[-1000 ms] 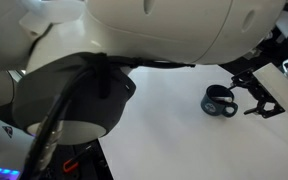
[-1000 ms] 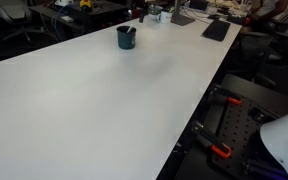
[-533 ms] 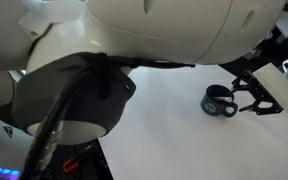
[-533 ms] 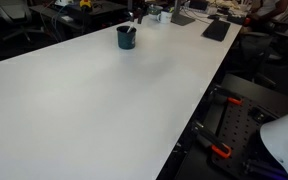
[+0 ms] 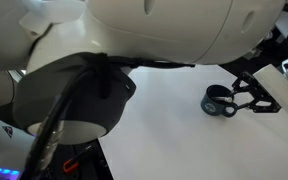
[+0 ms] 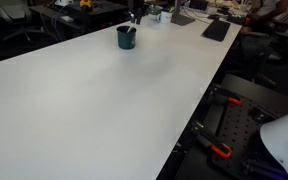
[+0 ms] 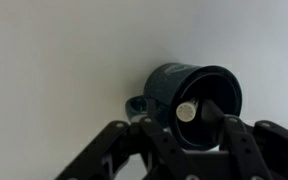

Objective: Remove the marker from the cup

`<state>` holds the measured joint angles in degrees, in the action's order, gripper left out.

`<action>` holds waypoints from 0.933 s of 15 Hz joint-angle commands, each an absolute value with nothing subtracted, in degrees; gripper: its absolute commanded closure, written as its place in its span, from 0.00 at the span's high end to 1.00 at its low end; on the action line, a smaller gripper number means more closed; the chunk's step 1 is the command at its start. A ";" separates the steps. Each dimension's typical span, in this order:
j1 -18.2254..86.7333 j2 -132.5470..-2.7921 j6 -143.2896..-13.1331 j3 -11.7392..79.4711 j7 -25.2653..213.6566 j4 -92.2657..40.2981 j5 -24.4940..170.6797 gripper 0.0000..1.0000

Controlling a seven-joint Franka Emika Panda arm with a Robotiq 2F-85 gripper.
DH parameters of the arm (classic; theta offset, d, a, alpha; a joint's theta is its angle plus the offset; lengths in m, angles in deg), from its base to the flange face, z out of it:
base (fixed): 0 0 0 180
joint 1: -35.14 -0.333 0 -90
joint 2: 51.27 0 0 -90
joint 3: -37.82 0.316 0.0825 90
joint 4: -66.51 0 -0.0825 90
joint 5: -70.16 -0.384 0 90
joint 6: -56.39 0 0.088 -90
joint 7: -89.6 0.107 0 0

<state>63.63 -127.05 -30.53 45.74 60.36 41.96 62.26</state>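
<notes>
The white table (image 6: 94,100) spread wide in both exterior views; the arm (image 5: 164,30) filled much of an exterior view with its bulky pale housing; the gripper (image 5: 246,98) hung just beside the cup (image 5: 218,102), jaws spread apart, gripping nothing; the cup stood upright on the table; the marker (image 7: 188,111) leaned inside it, pale end up
</notes>
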 commanded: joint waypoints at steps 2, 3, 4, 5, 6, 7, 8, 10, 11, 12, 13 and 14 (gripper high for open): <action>63.76 -125.23 -29.87 46.58 58.13 39.98 62.10 0.90; 63.88 -125.26 -29.83 46.80 57.46 39.97 62.05 0.99; 63.93 -125.28 -29.82 46.98 57.08 39.95 62.06 1.00; 64.01 -125.28 -29.69 47.14 56.26 39.91 61.99 1.00; 64.15 -125.26 -29.44 47.43 55.32 39.83 61.76 1.00; 64.23 -125.25 -29.27 47.57 54.65 39.78 61.59 1.00; 64.25 -125.24 -29.08 47.75 54.06 39.74 61.48 1.00; 64.44 -125.18 -28.44 48.46 52.25 39.62 61.42 1.00; 64.52 -125.23 -28.30 48.81 51.82 39.63 61.38 1.00; 64.60 -125.25 -28.15 49.16 51.35 39.62 61.40 1.00; 64.64 -125.24 -28.03 49.34 51.04 39.61 61.43 1.00; 64.76 -125.23 -27.79 49.74 50.88 39.55 61.34 1.00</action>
